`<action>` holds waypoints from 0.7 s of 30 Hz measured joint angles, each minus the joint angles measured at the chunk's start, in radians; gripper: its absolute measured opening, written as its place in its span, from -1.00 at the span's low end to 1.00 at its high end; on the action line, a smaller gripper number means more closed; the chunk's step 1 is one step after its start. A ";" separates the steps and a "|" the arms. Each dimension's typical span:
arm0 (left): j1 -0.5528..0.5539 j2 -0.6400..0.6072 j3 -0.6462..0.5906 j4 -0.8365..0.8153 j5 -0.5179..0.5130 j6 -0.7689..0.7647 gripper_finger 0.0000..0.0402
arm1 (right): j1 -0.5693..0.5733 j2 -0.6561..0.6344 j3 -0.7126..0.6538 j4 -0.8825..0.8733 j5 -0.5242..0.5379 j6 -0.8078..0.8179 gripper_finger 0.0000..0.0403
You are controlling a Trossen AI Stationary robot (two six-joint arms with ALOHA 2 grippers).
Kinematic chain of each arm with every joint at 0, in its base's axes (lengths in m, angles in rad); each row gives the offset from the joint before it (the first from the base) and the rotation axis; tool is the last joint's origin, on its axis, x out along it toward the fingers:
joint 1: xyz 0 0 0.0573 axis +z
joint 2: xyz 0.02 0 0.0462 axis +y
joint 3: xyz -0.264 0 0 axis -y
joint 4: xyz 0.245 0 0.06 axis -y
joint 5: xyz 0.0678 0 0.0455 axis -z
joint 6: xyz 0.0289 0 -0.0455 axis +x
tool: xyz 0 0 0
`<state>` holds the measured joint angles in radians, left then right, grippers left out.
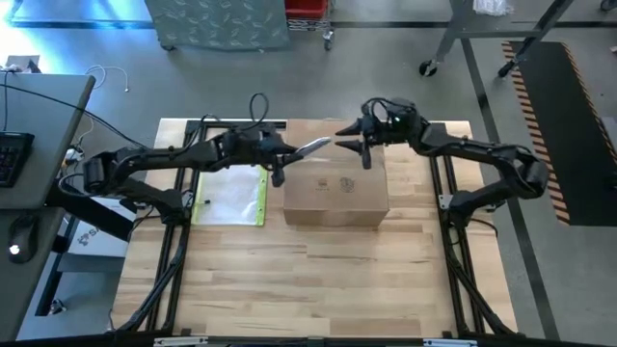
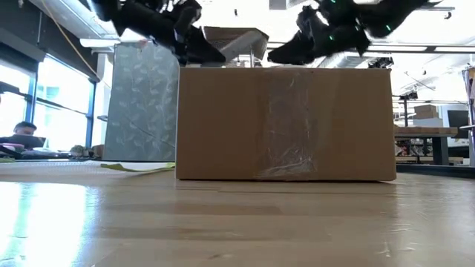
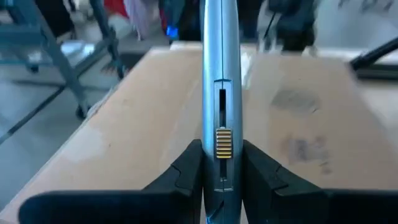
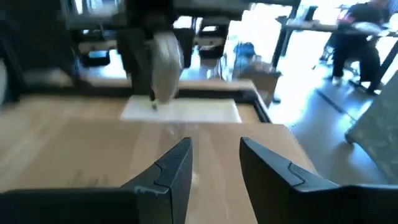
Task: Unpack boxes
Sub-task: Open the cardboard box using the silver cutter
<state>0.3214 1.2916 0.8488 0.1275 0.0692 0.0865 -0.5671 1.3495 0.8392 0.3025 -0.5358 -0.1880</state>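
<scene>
The brown cardboard box [image 1: 337,188] stands on the wooden table, its flaps closed, with clear tape down its near wall [image 2: 286,126]. My left gripper [image 1: 289,149] is above the box's far left corner, shut on a silver utility knife [image 1: 313,146] with a yellow slider [image 3: 222,143]. The knife reaches out over the box top [image 3: 137,118]. My right gripper [image 1: 345,137] hovers open over the far edge of the box, just past the knife's tip. Nothing is between its fingers [image 4: 214,162]. My left gripper pinches the knife's handle [image 3: 222,177] between its two fingers [image 3: 189,165], one on each flat side, at the end nearest the wrist. The knife runs straight on ahead of the fingers, on edge with the slider side up. It is lifted clear above the box top.
A flat clear sleeve with a yellow edge [image 1: 231,198] lies on the table left of the box. A grey desk with a keyboard [image 1: 14,154] stands beyond the table's left edge. People sit in the room behind [image 2: 26,130] [image 4: 360,37].
</scene>
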 joint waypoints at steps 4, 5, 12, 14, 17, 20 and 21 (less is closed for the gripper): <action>-0.026 -0.010 -0.064 0.153 0.001 -0.030 -0.75 | 0.029 0.045 -0.156 0.368 0.000 0.179 -0.41; -0.032 -0.010 -0.074 0.192 0.000 -0.030 -0.75 | 0.040 0.063 -0.180 0.444 0.005 0.205 -0.41; -0.043 0.005 -0.085 0.281 -0.026 -0.057 -0.75 | 0.112 0.156 -0.147 0.607 -0.001 0.261 -0.26; -0.048 0.005 -0.083 0.299 -0.027 -0.061 -0.75 | 0.126 0.166 -0.117 0.605 -0.001 0.254 -0.12; -0.049 0.004 -0.083 0.300 -0.027 -0.082 -0.75 | 0.135 0.167 -0.083 0.586 -0.003 0.251 0.16; -0.053 0.004 -0.083 0.306 -0.035 -0.086 -0.75 | 0.135 0.168 -0.061 0.549 0.000 0.262 0.39; -0.055 0.004 -0.083 0.309 -0.035 -0.086 -0.75 | 0.135 0.172 -0.056 0.547 0.000 0.258 0.45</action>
<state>0.2663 1.2957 0.7654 0.4362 0.0338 0.0009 -0.4320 1.5216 0.7833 0.8495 -0.5358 0.0703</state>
